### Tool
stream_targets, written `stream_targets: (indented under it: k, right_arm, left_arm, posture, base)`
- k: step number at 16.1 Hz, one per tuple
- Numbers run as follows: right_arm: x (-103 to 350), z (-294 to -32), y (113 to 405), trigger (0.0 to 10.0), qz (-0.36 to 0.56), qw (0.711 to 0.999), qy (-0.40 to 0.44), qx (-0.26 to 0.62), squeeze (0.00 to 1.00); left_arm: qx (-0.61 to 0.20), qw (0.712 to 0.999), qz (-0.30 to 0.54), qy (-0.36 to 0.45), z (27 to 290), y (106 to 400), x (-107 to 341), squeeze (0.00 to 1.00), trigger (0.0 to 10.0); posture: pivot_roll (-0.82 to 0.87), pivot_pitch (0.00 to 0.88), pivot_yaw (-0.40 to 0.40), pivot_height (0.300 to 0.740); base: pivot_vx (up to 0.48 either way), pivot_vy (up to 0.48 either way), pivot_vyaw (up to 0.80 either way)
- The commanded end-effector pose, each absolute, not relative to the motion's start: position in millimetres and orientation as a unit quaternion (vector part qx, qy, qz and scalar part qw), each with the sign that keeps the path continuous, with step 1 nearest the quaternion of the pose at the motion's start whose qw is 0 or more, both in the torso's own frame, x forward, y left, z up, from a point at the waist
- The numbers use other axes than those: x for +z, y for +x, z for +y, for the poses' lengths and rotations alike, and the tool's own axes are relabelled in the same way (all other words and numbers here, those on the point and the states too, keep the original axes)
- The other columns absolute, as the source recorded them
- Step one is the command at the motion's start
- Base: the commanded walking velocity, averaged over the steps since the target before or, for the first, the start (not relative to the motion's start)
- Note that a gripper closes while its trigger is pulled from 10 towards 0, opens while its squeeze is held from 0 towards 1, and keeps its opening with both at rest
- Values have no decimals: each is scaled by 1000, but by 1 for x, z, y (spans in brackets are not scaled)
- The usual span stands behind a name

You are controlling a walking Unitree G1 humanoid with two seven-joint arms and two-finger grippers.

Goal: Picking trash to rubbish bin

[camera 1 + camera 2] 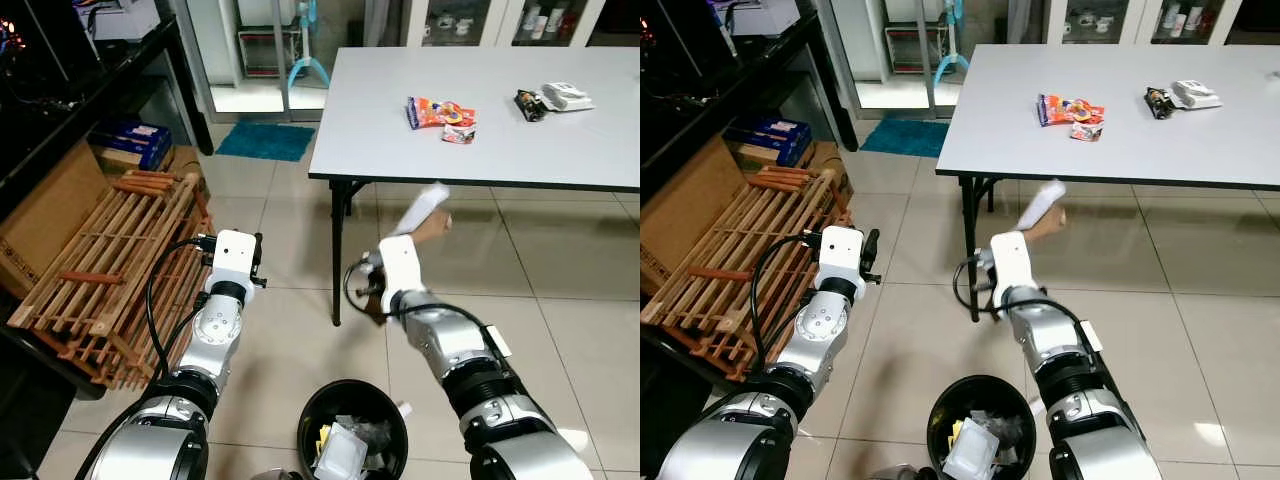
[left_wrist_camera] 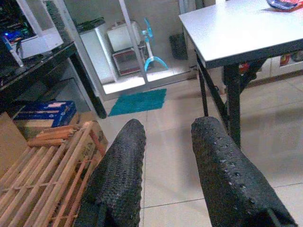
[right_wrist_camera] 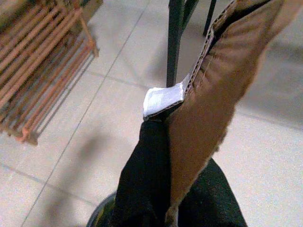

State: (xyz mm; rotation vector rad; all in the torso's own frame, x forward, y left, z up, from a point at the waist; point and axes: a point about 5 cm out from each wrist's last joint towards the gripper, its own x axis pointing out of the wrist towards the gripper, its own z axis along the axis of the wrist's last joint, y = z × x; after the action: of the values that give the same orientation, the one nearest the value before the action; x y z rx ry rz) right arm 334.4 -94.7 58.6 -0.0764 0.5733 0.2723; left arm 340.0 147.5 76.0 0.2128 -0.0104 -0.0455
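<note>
Trash count: one cardboard scrap (image 3: 208, 99), brown with white corner, clamped in right pincer (image 1: 425, 222) near tabletop (image 1: 380, 130) front edge; four small trash items far on tabletop; one black bin (image 1: 352, 428) near, part-full. Left pincer (image 2: 165, 161) fingers apart, empty.

Torn brown corrugated cardboard piece (image 3: 213, 109) with a white papery patch looks matt and fibrous. The black gripper fingers (image 2: 118, 184) are pimpled rubber. Slatted wooden crate (image 1: 110, 270); glossy floor tiles (image 1: 560, 270).

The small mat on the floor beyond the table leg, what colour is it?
Teal, a blue-green. The mat shows best in the left wrist view.
</note>
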Motion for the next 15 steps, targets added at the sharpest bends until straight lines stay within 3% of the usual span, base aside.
stream_targets:
  k: [1, 7, 13, 15]
  right_arm:
    - [51, -93, 330, 10000, 301, 944, -38, 129, 0]
    - [68, -109, 346, 10000, 255, 963, 47, 78, 0]
    - [43, -110, 339, 10000, 292, 951, 71, 71, 0]
    - [20, -109, 324, 10000, 344, 935, 52, 72, 0]
  left_arm:
    - [-30, 994, -6, 102, 144, 340, 76, 0, 10000]
    - [-45, 995, 1, 94, 134, 339, 73, 0, 10000]
    - [-50, 995, 11, 90, 129, 337, 69, 0, 10000]
    - [-54, 995, 11, 87, 125, 337, 69, 0, 10000]
  posture:
    - [3, 0, 69, 740]
    - [1, 0, 42, 740]
    - [-9, 0, 33, 740]
    - [0, 0, 23, 740]
  base:
    - [0, 0, 0]
    - [0, 0, 0]
    - [0, 0, 0]
    - [0, 0, 0]
